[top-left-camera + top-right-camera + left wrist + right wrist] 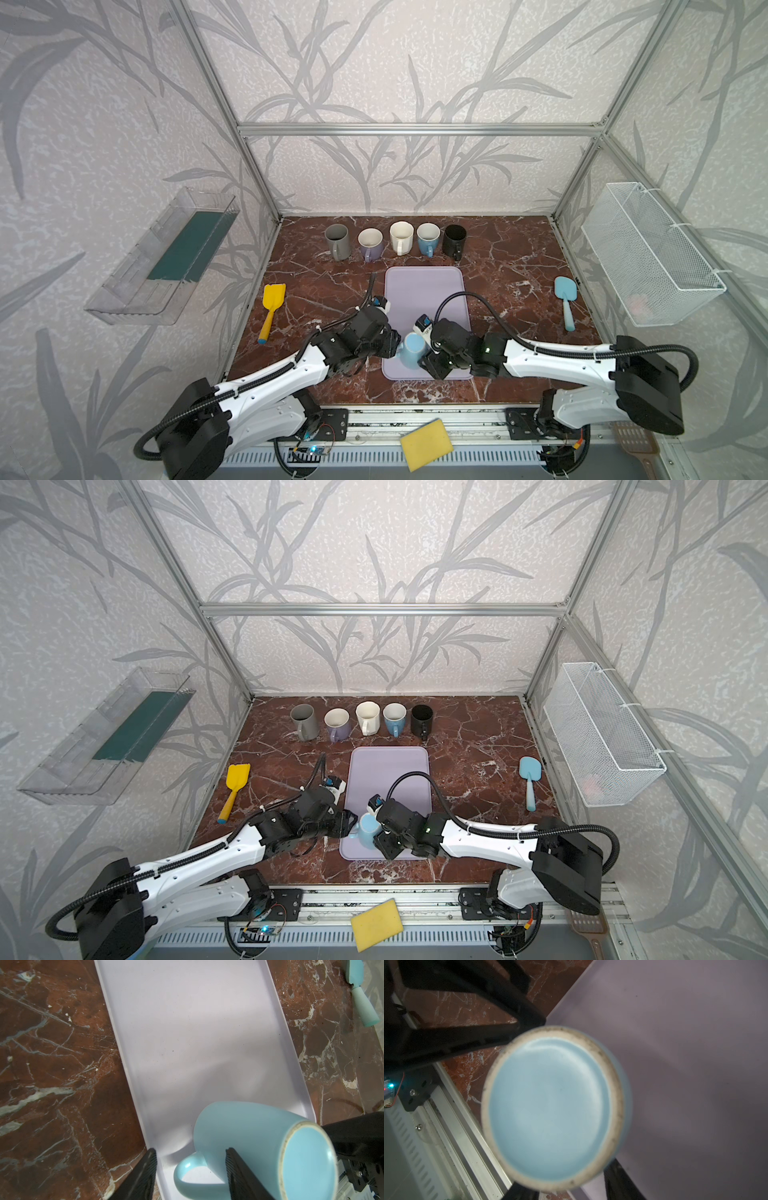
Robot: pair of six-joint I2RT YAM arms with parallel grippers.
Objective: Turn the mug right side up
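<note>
Leaning with its base raised, the mug (249, 1136) is at the near end of the tray (424, 286). In the left wrist view you see the left claw (190, 1149) spread, fingers (239, 1172) straddling the handle (177, 1174). The right wrist view shows only the base (550, 1109), flanked by the right claw (568, 1184); you cannot tell whether it pinches.

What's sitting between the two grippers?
The blue mug, tipped over the tray's near end; both top views show it.
</note>
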